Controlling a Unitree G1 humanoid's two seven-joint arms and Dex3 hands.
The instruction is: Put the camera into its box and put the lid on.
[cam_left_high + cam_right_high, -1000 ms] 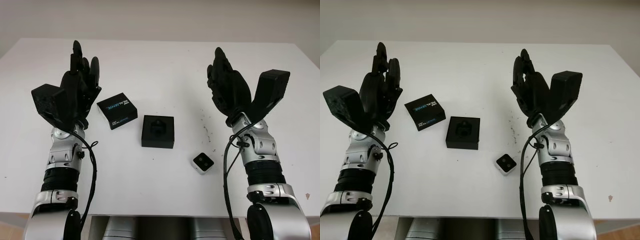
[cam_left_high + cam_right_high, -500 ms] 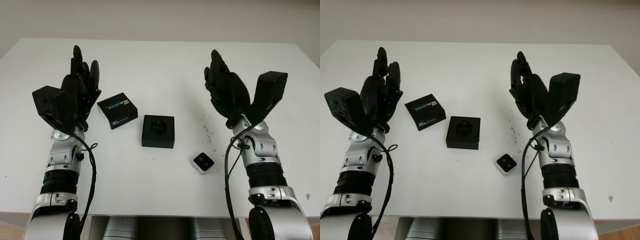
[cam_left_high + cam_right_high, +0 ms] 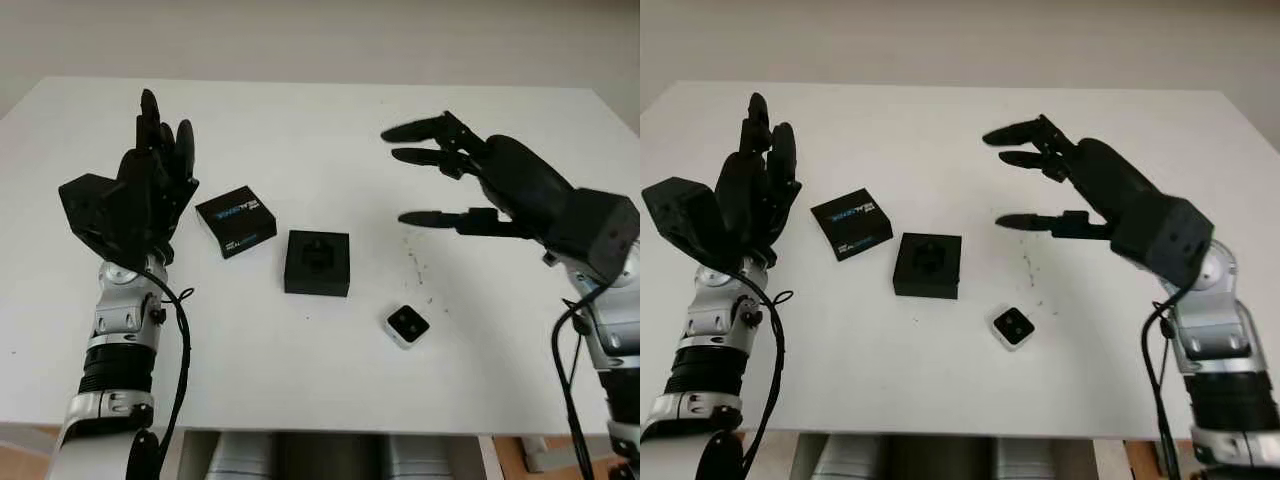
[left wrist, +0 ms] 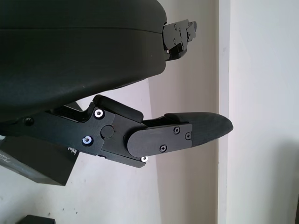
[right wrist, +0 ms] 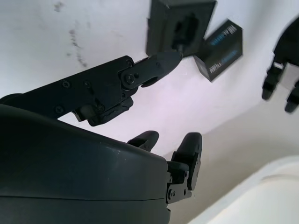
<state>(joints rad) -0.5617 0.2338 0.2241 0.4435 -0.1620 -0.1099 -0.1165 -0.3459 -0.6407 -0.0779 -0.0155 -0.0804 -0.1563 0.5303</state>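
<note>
My right robot hand point(image 3: 470, 185) hangs open and empty above the white bench point(image 3: 330, 120), my left robot hand point(image 3: 150, 185) open near its left edge, while the small camera point(image 3: 406, 326) lies toward the front edge, just beside the open black box point(image 3: 317, 262) and its printed lid point(image 3: 235, 220).

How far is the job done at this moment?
Nothing is packed yet. The camera lies on the table, apart from the open box, and the lid lies beside the box. In hand: the right hand, open, reaches over the table beyond the camera. The left hand is raised, open. Left: grasp the camera, place it in the box, fit the lid.
</note>
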